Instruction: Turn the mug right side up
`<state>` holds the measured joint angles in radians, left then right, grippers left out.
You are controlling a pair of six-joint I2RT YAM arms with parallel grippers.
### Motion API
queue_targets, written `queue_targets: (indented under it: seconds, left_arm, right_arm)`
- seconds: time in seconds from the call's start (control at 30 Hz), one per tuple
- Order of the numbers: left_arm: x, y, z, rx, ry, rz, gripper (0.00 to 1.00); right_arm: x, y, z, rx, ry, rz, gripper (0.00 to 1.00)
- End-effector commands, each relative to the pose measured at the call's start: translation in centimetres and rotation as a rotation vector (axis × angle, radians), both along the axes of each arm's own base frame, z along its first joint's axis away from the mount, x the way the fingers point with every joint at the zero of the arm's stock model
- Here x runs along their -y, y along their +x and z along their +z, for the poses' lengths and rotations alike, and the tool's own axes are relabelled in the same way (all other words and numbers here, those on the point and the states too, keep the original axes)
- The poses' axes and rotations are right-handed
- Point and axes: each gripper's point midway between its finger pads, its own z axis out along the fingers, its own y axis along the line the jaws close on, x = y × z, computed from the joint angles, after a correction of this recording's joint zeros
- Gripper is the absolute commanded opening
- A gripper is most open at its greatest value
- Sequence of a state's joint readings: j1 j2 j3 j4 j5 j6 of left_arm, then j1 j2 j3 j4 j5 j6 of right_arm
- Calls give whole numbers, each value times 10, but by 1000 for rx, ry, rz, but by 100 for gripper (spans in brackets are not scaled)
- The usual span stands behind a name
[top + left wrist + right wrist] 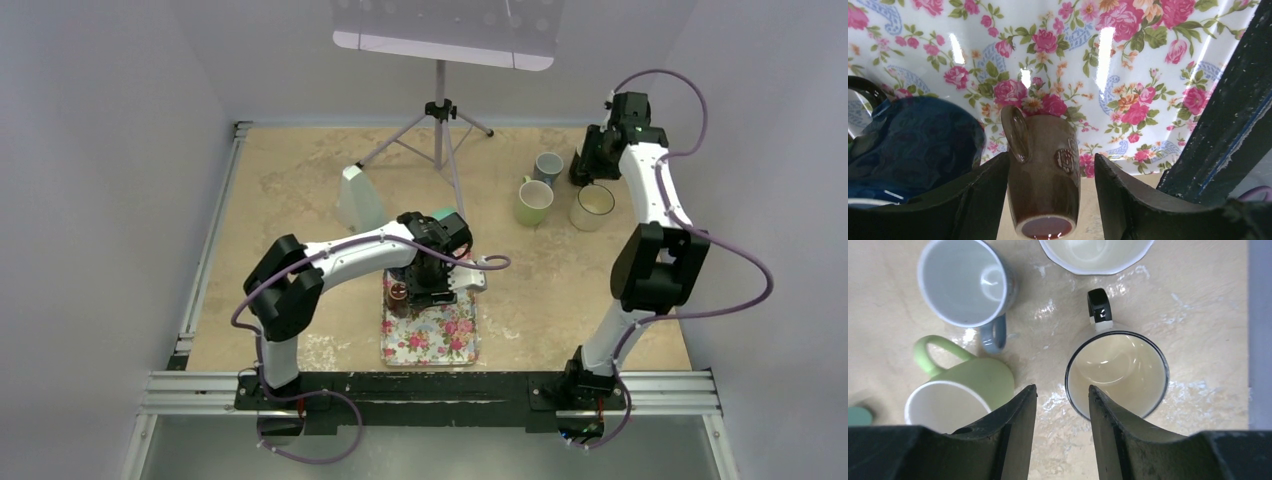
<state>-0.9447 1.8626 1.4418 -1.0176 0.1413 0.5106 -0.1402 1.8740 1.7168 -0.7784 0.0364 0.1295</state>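
Note:
A small brown mug [1045, 175] stands on the flowered tray [1128, 60], handle to the back right. The end facing my wrist camera is a pale ring round a glossy dark red disc. My left gripper [1051, 157] is open and straddles the mug: the left finger is close against it and a gap shows at the right finger. In the top view the mug [398, 292] peeks out at the tray's [430, 340] far left, under the left gripper [425, 285]. My right gripper [583, 170] is open and empty far off at the back right, its fingers [1062, 388] by the black-rimmed cream mug.
A dark blue mug [913, 145] sits just behind the brown one. At the back right stand a grey-blue mug [547, 167], a green mug [533, 203] and a black-rimmed cream mug [592, 207]. A tripod [438, 130] and a pale cone-shaped object [358, 200] stand at the back.

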Motion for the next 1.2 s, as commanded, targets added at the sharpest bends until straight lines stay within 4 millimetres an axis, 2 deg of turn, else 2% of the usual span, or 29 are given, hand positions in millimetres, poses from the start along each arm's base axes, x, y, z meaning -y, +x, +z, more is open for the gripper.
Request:
queue_targets:
  seconds: [0.0,0.17,0.23,0.3,0.47,0.57,0.7,0.77,0.83,0.9,0.93,1.03,1.17]
  left_arm:
    - [9,17,-13,83,1,-30,61]
    - [9,28,-23,121,30,-24,56]
    - [7,29,-27,124,50,-24,50]
    - [4,28,-30,117,69,-27,41]
    - [1,18,-24,72,67,-27,0]
    - [9,10,-7,29,12,-1,0]
    - [29,3,34,-25,-109,58,0]
    - [40,7,63,-43,-200,108,0]
    - [51,15,99,-65,-315,175,0]
    - [58,32,134,-95,-441,264,0]
    - [61,40,150,-106,-498,294,0]
    - [65,62,188,-138,-631,388,0]
    - [73,77,234,-203,-783,482,0]
  right_arm:
    - [-2,-10,48,107,-23,25,46]
    - [-8,-24,58,134,-12,44,46]
    - [-14,-29,64,152,3,65,46]
    - [-14,-35,68,160,1,68,46]
    - [-17,-46,84,192,-4,74,46]
    - [-22,-53,96,216,10,88,46]
    - [-33,-68,112,250,48,113,46]
    - [-48,-80,122,285,97,167,48]
    - [-76,-90,132,356,194,278,51]
    - [-115,-107,140,427,356,427,55]
    - [-128,-115,144,458,415,473,58]
    - [-157,-140,148,526,548,554,60]
    - [-207,-176,155,616,741,686,61]
